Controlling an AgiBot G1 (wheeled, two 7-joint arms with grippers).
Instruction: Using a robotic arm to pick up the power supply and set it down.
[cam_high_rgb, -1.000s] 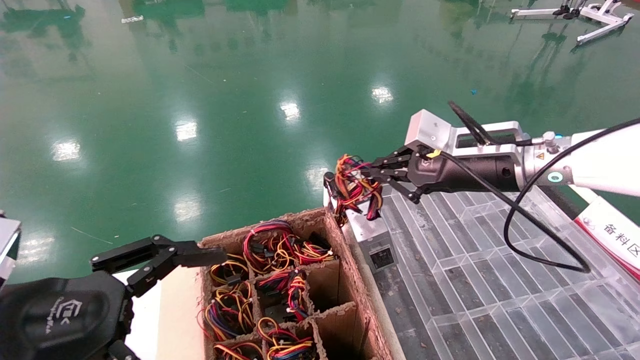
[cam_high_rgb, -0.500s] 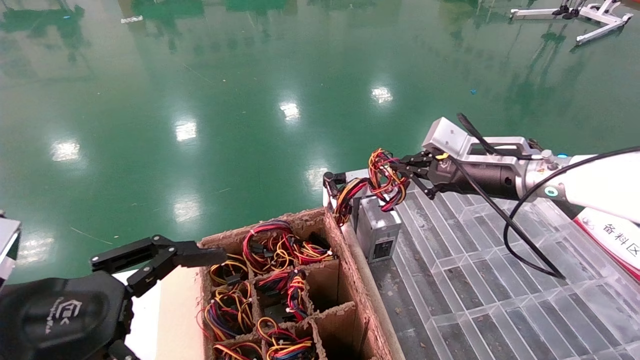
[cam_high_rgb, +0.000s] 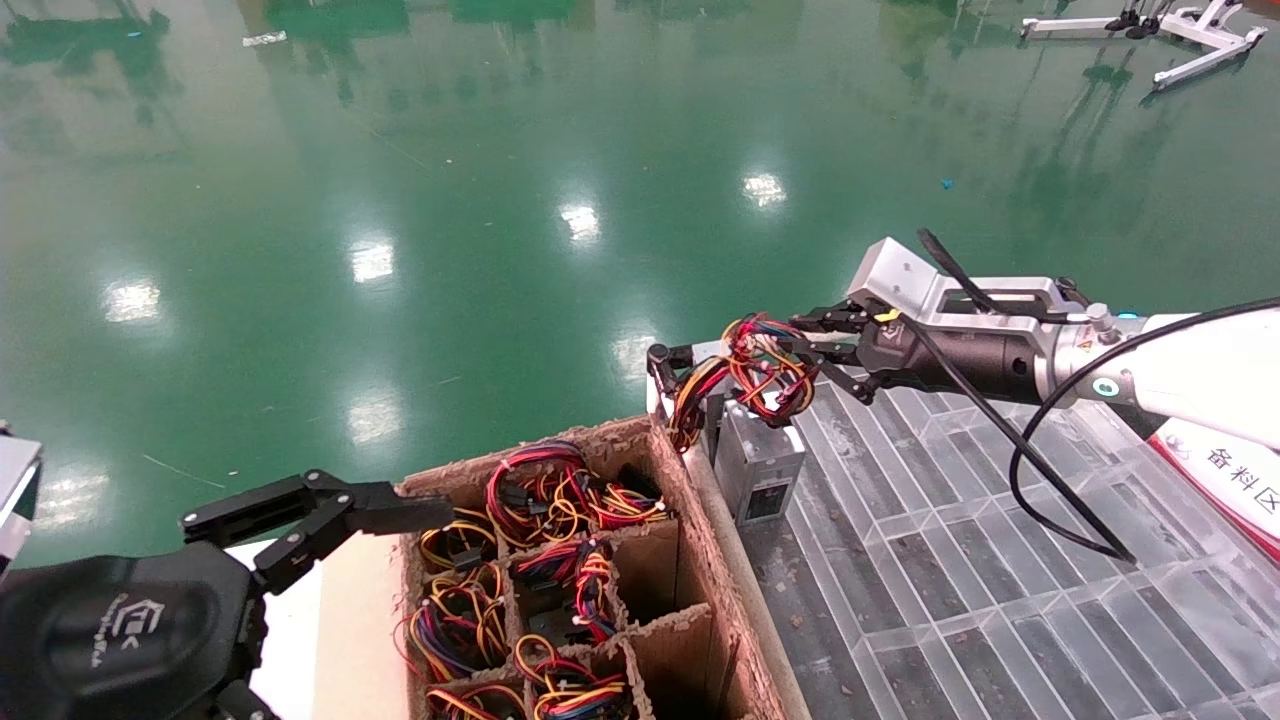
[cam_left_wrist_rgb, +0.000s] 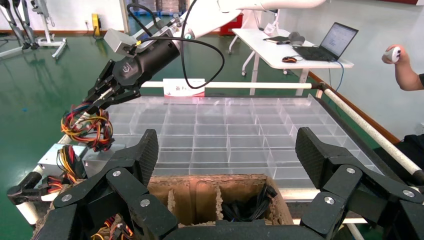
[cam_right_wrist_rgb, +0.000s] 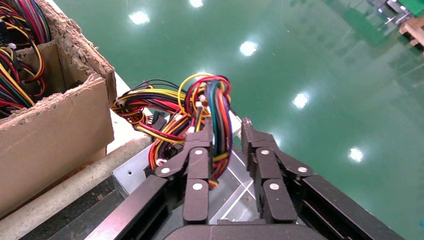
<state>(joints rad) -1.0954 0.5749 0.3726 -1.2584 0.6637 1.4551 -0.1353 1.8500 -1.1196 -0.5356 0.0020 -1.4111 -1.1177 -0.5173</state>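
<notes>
The power supply (cam_high_rgb: 765, 465) is a small grey metal box standing on the clear tray's corner, close beside the cardboard box, with its black socket facing me. Its red, yellow, orange and black wires (cam_high_rgb: 760, 365) bunch above it. My right gripper (cam_high_rgb: 808, 340), on the white-sleeved robotic arm (cam_high_rgb: 1200, 365), hovers at the bundle. In the right wrist view this gripper (cam_right_wrist_rgb: 227, 131) is just opening: the wires (cam_right_wrist_rgb: 210, 100) lie against one finger, with a gap to the other. My left gripper (cam_high_rgb: 350, 505) is parked open at the lower left, over the box (cam_left_wrist_rgb: 227, 150).
A cardboard box (cam_high_rgb: 700, 520) with dividers holds several more wire bundles. The clear compartment tray (cam_high_rgb: 950, 560) stretches to the right, with a red-and-white label strip (cam_high_rgb: 1230, 470) at its far side. Green floor lies beyond the tray's edge.
The right gripper carried the hanging power supply down and right onto the tray corner. Its fingers have just begun to open at the wire bundle. The left arm has not moved.
</notes>
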